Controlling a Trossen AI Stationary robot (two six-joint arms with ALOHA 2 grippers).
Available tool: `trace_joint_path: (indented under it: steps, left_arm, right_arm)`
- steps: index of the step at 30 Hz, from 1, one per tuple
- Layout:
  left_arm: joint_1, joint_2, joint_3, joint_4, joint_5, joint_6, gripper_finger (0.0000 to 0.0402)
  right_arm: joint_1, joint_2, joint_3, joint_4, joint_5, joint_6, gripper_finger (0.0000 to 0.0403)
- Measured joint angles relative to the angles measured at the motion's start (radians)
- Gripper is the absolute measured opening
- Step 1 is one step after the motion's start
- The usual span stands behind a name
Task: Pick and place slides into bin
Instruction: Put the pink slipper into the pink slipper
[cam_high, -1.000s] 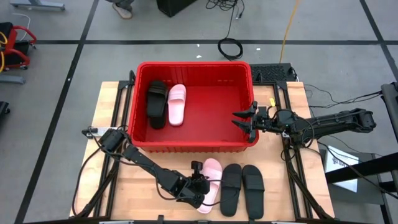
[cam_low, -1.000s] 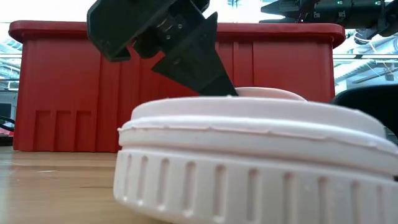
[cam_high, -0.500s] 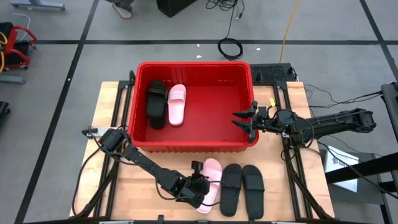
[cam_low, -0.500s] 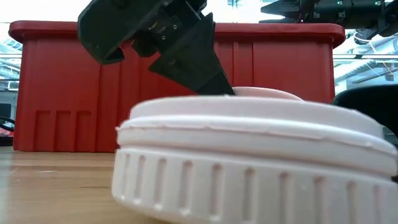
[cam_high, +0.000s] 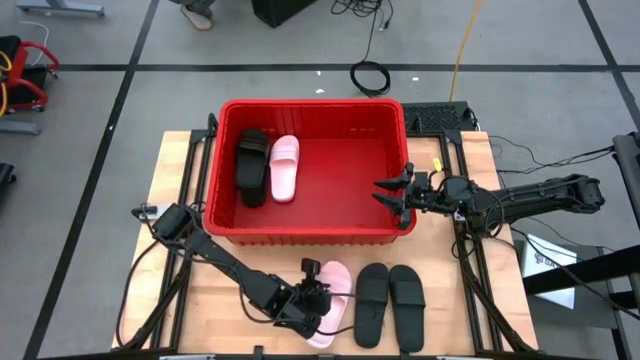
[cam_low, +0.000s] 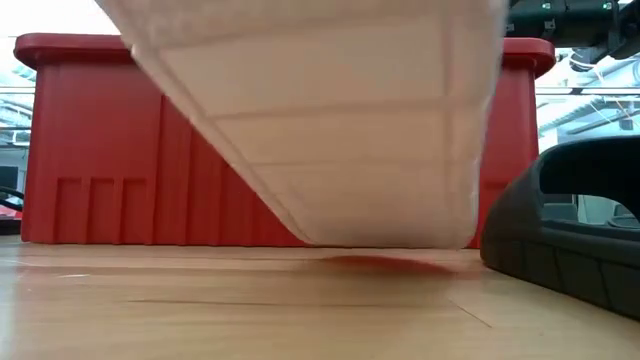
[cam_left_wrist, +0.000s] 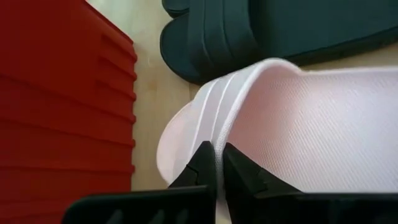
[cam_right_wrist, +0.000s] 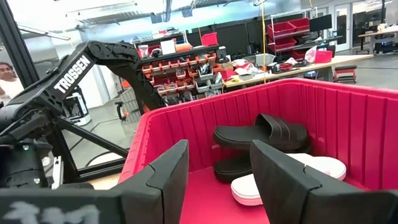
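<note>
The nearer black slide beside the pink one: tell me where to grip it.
Grip the black slide by its broad strap, coming from above: it lies flat and upright on the table, so the strap arches clear of the footbed. The left gripper already holds the pink slide.

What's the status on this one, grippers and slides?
Left gripper shut on pink slide's strap, slide tilted up off table. Right gripper open, over bin rim. Three slides binned, two black beside. Path clear.

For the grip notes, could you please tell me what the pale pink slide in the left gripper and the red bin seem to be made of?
Pale pink slide: probably moulded foam or soft rubber, matte, finely textured footbed. Left gripper is shut on its strap edge. Large red ribbed bin: apparently rigid moulded plastic, slight sheen, ribbed walls.
</note>
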Motion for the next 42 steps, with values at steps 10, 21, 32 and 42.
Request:
trace_joint_path:
  steps: [10, 21, 32, 42]
  left_arm:
    - [-0.021, -0.045, 0.0, -0.051, -0.019, -0.023, 0.0003]
    - [-0.086, -0.151, 0.0, -0.103, -0.029, -0.036, 0.0002]
    - [-0.176, -0.266, 0.0, -0.128, -0.217, 0.004, 0.0001]
    - [-0.191, -0.302, 0.0, -0.212, -0.312, 0.021, 0.0001]
  right_arm:
    - [0.0, 0.0, 0.0, 0.0, 0.0, 0.0, 0.0164]
    - [0.0, 0.0, 0.0, 0.001, 0.004, 0.0, 0.0164]
    - [0.0, 0.0, 0.0, -0.014, 0.004, 0.006, 0.0164]
    - [0.0, 0.0, 0.0, -0.046, 0.004, 0.018, 0.0164]
